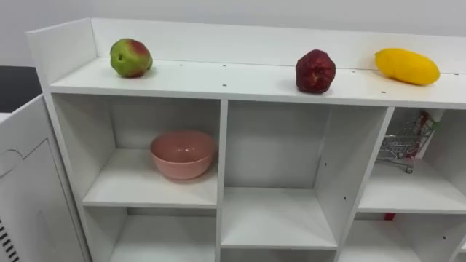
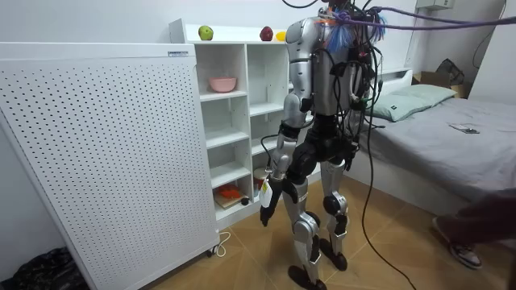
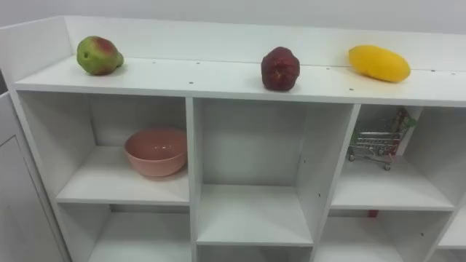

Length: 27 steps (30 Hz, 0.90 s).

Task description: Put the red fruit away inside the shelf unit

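White closet (image 1: 240,81), open-fronted, split into compartments. All three fruits sit on its top board, none in a compartment.

- Green-and-red fruit (image 1: 131,58): far left of the top board, near the raised side wall.
- Dark red fruit (image 1: 315,71): right of centre, close to the front edge, above the middle column.
- Yellow mango (image 1: 406,66): further right, lying on its side, near the dark red fruit but apart from it.

Upper left compartment: pink bowl (image 1: 182,154), upright, set toward the right side of its shelf. Upper middle compartment bare. Upper right compartment: small wire shopping cart (image 1: 404,145) standing on the shelf. A bit of something red shows at the shelf below it; cannot make out what.

Room view: robot stands upright on the wooden floor, just in front of the closet, facing it. Left arm hangs straight down at its side, left hand (image 2: 267,205) at thigh height, well below the fruit; fully open. A white perforated panel (image 2: 105,161) stands at the room view's left, a bed (image 2: 451,137) with grey cover at the right. A person's leg and shoe (image 2: 472,229) show at the lower right corner.
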### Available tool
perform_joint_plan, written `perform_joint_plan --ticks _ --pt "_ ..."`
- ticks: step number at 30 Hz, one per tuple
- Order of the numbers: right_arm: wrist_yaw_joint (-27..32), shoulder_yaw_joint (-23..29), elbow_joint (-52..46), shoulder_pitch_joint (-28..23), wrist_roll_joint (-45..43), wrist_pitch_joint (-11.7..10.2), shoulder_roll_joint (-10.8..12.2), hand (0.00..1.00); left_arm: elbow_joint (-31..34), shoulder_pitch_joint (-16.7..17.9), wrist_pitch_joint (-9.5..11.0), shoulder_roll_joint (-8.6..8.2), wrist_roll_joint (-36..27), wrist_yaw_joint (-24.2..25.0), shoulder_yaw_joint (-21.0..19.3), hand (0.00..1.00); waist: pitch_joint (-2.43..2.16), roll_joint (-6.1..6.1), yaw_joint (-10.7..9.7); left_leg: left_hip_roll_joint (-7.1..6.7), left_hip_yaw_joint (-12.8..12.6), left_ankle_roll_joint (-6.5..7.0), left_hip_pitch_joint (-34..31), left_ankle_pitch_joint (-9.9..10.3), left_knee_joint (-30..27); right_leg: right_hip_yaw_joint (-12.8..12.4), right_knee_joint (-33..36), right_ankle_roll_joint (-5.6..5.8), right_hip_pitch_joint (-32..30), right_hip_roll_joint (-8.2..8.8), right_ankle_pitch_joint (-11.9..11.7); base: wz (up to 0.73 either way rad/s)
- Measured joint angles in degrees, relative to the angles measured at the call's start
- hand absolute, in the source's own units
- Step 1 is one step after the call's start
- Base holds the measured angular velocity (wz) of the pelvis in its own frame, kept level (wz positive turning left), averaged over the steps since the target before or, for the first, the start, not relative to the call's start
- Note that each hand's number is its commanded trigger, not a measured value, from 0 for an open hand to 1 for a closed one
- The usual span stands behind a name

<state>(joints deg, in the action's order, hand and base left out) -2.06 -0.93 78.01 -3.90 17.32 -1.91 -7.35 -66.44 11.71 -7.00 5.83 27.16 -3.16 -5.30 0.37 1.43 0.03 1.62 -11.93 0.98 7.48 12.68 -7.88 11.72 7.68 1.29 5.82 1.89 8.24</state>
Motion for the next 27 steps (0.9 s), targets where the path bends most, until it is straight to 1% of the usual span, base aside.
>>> perform_joint_plan --ticks 8,15,19,21,23,24,25,26,27 --pt "0.3 -0.1 0.0 0.0 0.3 0.0 0.0 0.00 0.0 -0.7 0.0 -0.01 0.0 0.1 0.0 0.00 0.06 -0.23 0.0 -0.08 0.0 0.00 0.0 0.0 0.0 -0.6 0.0 0.00 0.0 -0.02 0.0 0.00" --pt "2.3 0.1 -0.2 0.0 0.4 0.1 0.3 0.00 -0.2 -0.8 0.0 -0.01 0.0 -0.1 -0.1 0.00 0.10 -0.35 0.2 -0.11 -0.2 0.00 0.2 0.0 0.0 -0.7 0.0 0.00 0.0 -0.02 0.0 0.00" --pt "2.7 1.2 -0.5 0.4 1.4 0.4 0.3 0.00 0.0 -0.9 0.1 0.01 0.1 -0.1 -0.2 0.00 0.08 -0.46 0.1 0.00 0.0 0.01 0.1 0.0 0.0 -0.7 0.0 0.00 0.1 0.05 0.0 0.00" --pt "2.7 2.6 -0.9 0.9 1.6 0.8 0.2 0.00 0.1 -0.9 0.7 0.04 0.0 -0.1 -0.3 0.00 0.07 -0.60 0.0 0.16 0.0 0.01 0.1 0.0 0.0 -0.6 0.0 0.00 0.1 0.07 0.0 0.00" --pt "2.8 4.0 -3.4 1.0 2.6 1.0 0.2 0.00 0.5 -0.9 1.1 0.12 0.0 -0.1 -0.3 0.00 0.02 -0.39 0.0 0.18 0.0 0.01 0.1 0.0 0.0 -0.4 0.1 0.00 0.1 0.08 0.0 0.00" --pt "3.0 5.3 -5.1 1.5 3.9 0.8 0.2 0.00 0.6 -1.1 1.3 0.12 0.0 -0.2 -0.7 0.00 0.07 -0.41 -0.1 0.11 0.0 0.01 0.2 0.0 0.0 -0.4 0.1 0.00 0.1 0.10 0.0 0.00" --pt "3.6 6.7 -6.2 2.7 5.9 0.9 0.2 0.00 0.8 -1.3 1.6 0.14 0.0 -0.4 -1.0 0.00 0.28 -0.02 -0.2 -0.16 0.0 0.02 0.2 0.0 -0.1 -0.4 0.1 0.00 0.1 0.10 0.0 0.00" --pt "4.2 7.2 -8.2 2.7 6.2 1.0 0.2 0.00 1.3 -1.2 1.7 0.12 0.0 -0.5 -1.2 0.00 0.36 0.08 -0.3 -0.19 0.0 0.02 0.2 0.0 -0.1 -0.5 0.1 0.00 0.1 0.10 0.0 0.00" --pt "5.2 8.1 -13.5 2.6 6.2 1.2 0.2 0.00 2.3 -0.9 2.2 0.11 0.0 -1.1 -1.3 0.00 0.44 0.00 -0.5 -0.18 0.0 0.02 0.1 0.0 -0.3 -0.5 0.1 0.00 0.0 0.13 0.0 0.00"
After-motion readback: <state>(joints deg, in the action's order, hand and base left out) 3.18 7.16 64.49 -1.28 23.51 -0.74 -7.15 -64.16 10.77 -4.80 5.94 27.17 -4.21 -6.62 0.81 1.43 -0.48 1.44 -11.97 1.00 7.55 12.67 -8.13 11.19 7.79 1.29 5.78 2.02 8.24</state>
